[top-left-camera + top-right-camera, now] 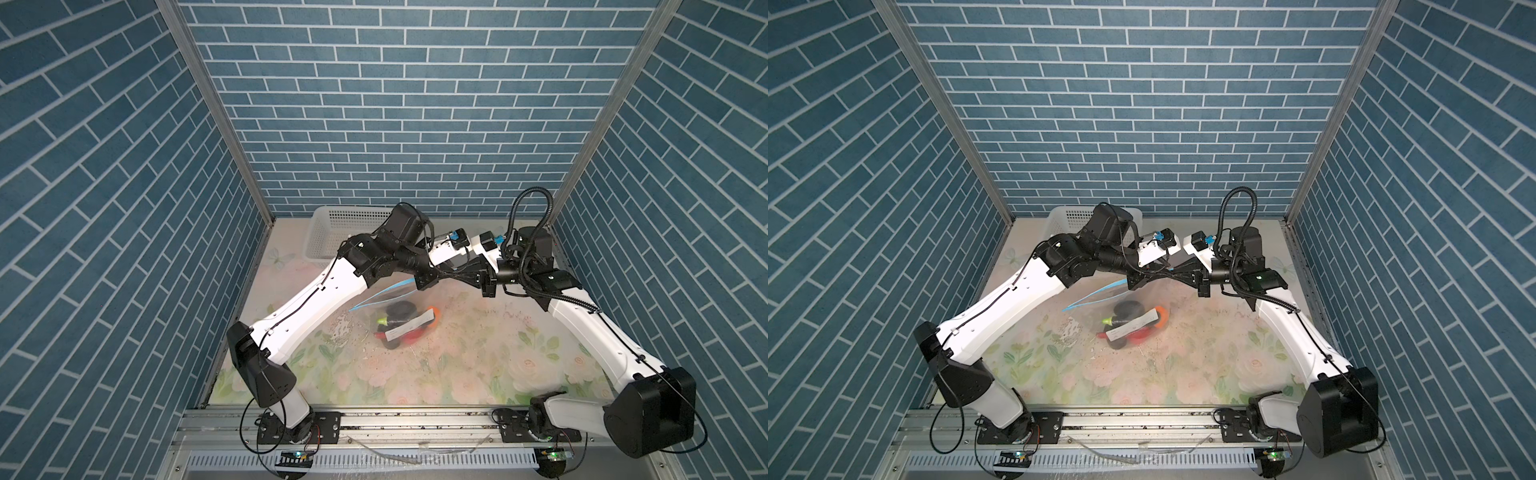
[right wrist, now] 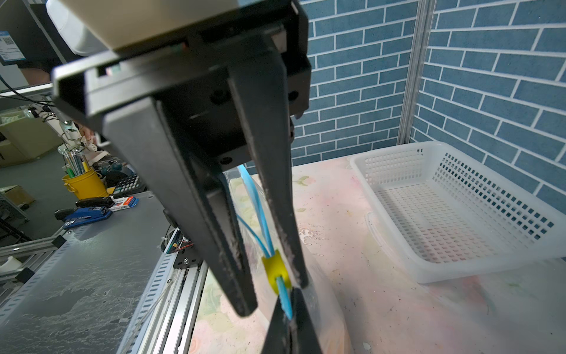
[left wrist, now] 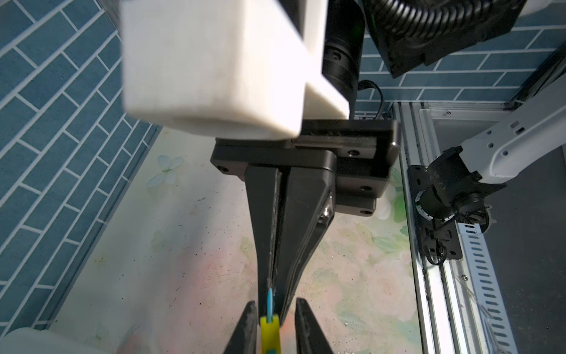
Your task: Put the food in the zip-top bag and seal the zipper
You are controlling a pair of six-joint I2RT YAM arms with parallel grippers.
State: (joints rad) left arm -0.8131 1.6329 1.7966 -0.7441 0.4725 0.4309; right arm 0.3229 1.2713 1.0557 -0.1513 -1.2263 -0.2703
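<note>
The clear zip-top bag (image 1: 374, 328) rests on the flowered table with the food (image 1: 401, 311) inside: black, orange and red pieces under a white label. Its light blue zipper (image 2: 260, 214) is lifted toward the back, its two strips apart behind the yellow slider (image 2: 275, 271). My right gripper (image 2: 289, 298) is shut on the zipper's end just past the slider. My left gripper (image 3: 275, 306) straddles the slider (image 3: 270, 332); one finger touches it and a gap shows at the other. In both top views the two grippers meet tip to tip (image 1: 453, 274) (image 1: 1169, 274) above the bag.
A white perforated basket (image 1: 328, 232) (image 2: 392, 147) stands at the back left, behind the left arm. Aluminium rails (image 1: 415, 419) run along the table's front edge. Blue brick walls close in the back and both sides.
</note>
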